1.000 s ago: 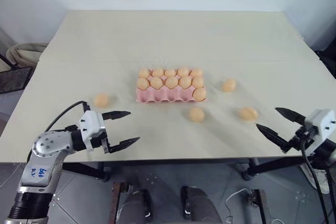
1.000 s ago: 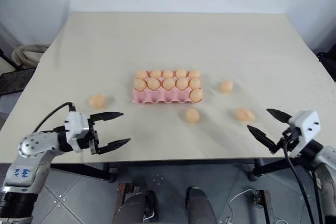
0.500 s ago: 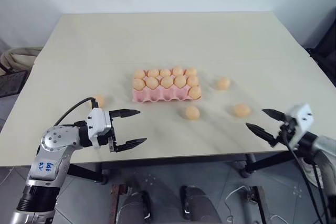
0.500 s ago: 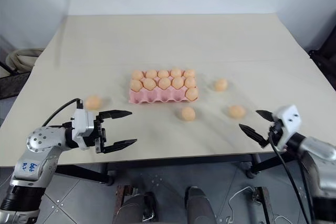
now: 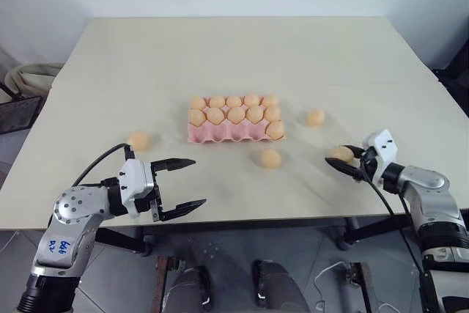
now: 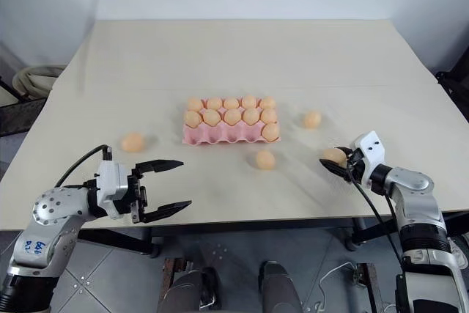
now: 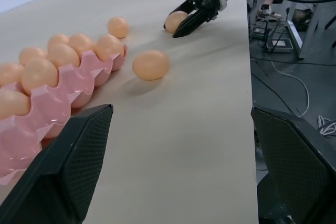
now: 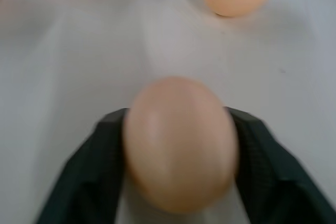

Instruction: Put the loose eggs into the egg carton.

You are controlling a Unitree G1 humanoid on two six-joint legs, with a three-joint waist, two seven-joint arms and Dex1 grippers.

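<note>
The pink egg carton (image 5: 233, 135) lies mid-table with several eggs in its cups. A loose egg (image 5: 138, 140) rests to its left, another (image 5: 271, 157) just in front of it, and a third (image 5: 316, 117) to its right. My right gripper (image 5: 337, 159) is shut on a further loose egg (image 8: 178, 140) at the right, low over the table. Near the front edge on the left, my left gripper (image 5: 198, 181) is open and holds nothing, apart from the egg beyond it.
The pale table (image 5: 242, 49) stretches wide behind the carton. Its front edge runs just under both grippers. Cables and table legs show on the floor below.
My right gripper moved forward to the right-hand loose egg and closed on it. The left gripper stayed open in about the same place.
</note>
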